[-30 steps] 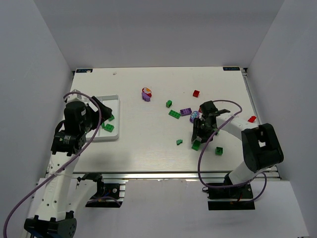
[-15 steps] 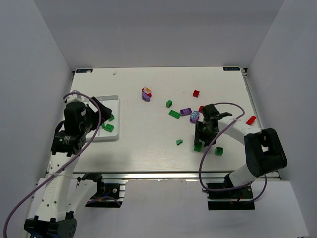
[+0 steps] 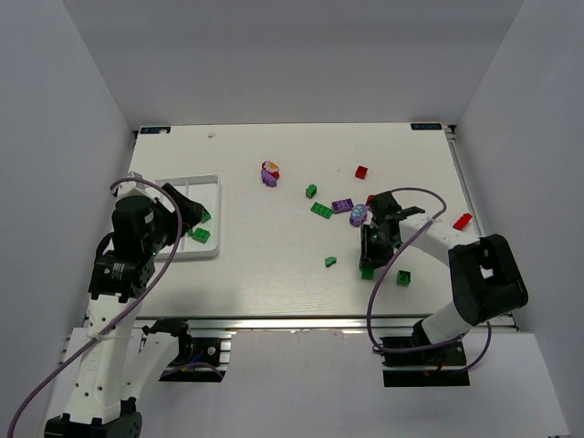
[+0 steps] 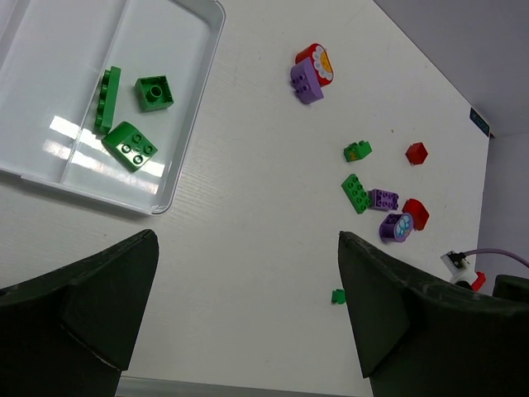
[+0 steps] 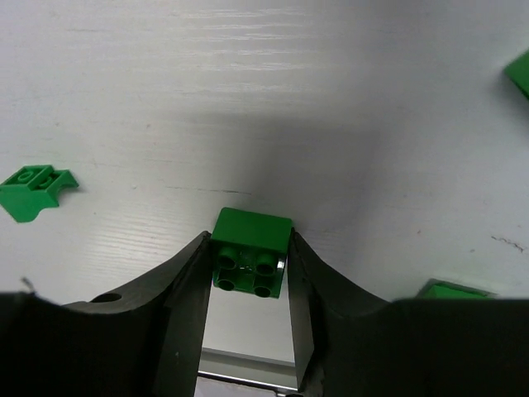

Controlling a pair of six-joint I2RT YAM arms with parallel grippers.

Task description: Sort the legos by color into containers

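From above, the white tray (image 3: 208, 180) lies on the table (image 3: 274, 246) at the left, partly hidden by the left arm. Two green pieces (image 3: 201, 235) show in its near right corner. The left gripper (image 3: 189, 212) hangs over the tray, jaws wide apart. Well to the right, the right gripper (image 3: 368, 263) is down at the table on a green brick (image 3: 365, 272). The other loose legos (image 3: 321, 210) are scattered around it (green, red and purple, including a rounded purple and red one (image 3: 270, 172) farther back).

The left wrist view shows the tray (image 4: 216, 33) more plainly. A thin wall splits it, and the compartment on the right of that wall holds three green bricks: a long one (image 4: 106, 101) on edge against the wall, a small square one (image 4: 154, 92) just beside it, and a four-stud one (image 4: 131, 145) nearer the camera. The left gripper (image 4: 246, 241) is spread wide with nothing between its fingers (image 4: 99, 306).

In the right wrist view, the right gripper (image 5: 249, 269) is clamped on the green brick (image 5: 252, 227), a finger against each side. The brick rests on the table, studs towards the camera. A green sloped piece (image 5: 31, 192) lies apart to the left.
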